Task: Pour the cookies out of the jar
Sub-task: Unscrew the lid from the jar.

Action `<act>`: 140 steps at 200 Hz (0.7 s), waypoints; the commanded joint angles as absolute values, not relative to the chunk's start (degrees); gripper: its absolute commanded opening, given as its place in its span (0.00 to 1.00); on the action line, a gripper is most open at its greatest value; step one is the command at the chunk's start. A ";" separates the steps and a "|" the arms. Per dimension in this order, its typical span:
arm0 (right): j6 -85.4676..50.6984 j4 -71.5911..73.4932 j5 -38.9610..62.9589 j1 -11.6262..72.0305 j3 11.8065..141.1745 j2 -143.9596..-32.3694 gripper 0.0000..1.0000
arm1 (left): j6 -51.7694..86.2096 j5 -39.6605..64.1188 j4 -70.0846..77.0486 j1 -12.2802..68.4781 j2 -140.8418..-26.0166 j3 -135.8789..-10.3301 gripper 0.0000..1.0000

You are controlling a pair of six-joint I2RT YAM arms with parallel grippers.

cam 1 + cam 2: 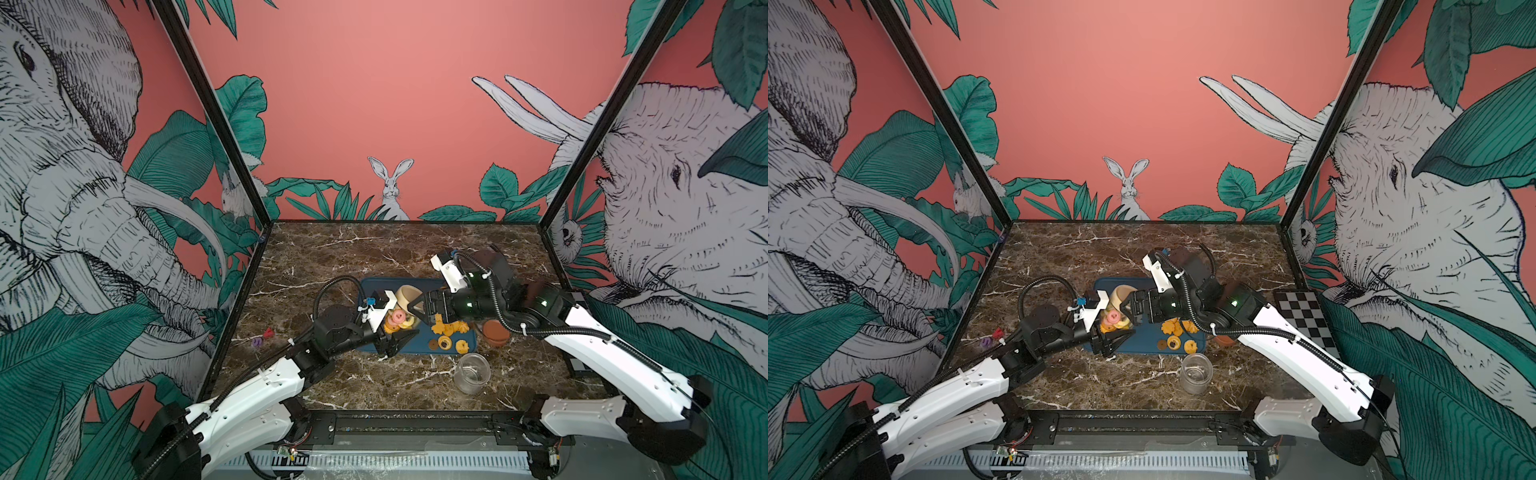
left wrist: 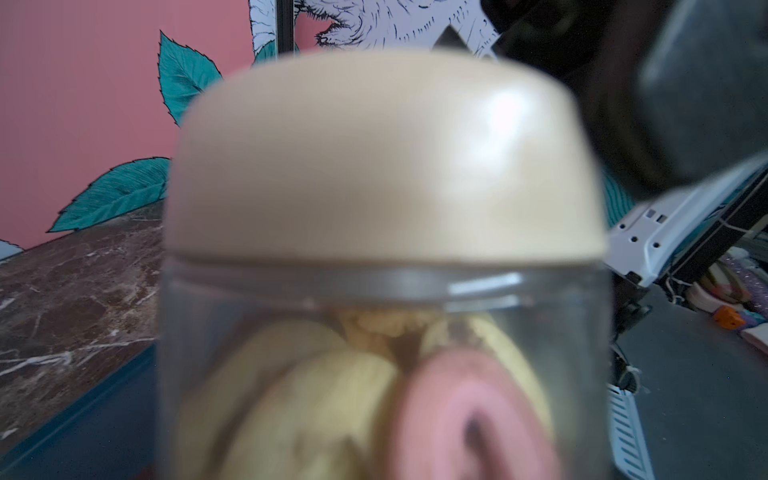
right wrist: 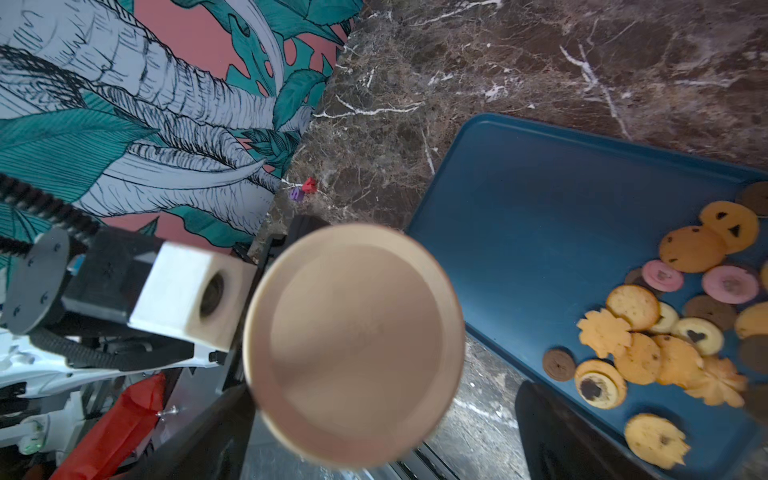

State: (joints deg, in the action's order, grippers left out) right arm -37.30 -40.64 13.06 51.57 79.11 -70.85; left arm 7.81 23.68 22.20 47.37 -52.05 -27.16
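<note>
Jar (image 1: 398, 322) with the cookies (image 2: 324, 395) is at the left end of the blue tray (image 3: 540, 216), cream lid (image 3: 353, 345) on, so nothing can pour yet imo. Left fingers (image 1: 395, 345) are clamped on the clear body low down; it's lifted clear of the tray. Right fingers (image 3: 561, 436) are spread wide either side of the lid, gripping nothing. Looks like smooth light plastic, probably slippery, so I'd squeeze the body firmly and take the lid by its rim. The biscuits look brittle, so tip low. Watch the loose pile (image 1: 451, 330) at the tray's right end, the empty jar (image 1: 471, 372) just off its front edge, and the brown lid (image 1: 495, 331) on the counter (image 1: 353, 249).
</note>
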 commanded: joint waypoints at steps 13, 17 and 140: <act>-41.58 -30.32 13.81 51.94 77.25 -73.14 0.99 | 9.74 28.11 26.82 47.29 -50.39 -30.58 0.00; -41.90 -29.59 14.16 51.94 76.76 -73.20 0.99 | 9.83 28.12 26.68 47.30 -50.41 -30.67 0.00; -47.76 -27.06 9.49 51.60 63.64 -70.35 0.55 | 15.42 19.35 32.29 45.18 -44.16 -26.37 0.00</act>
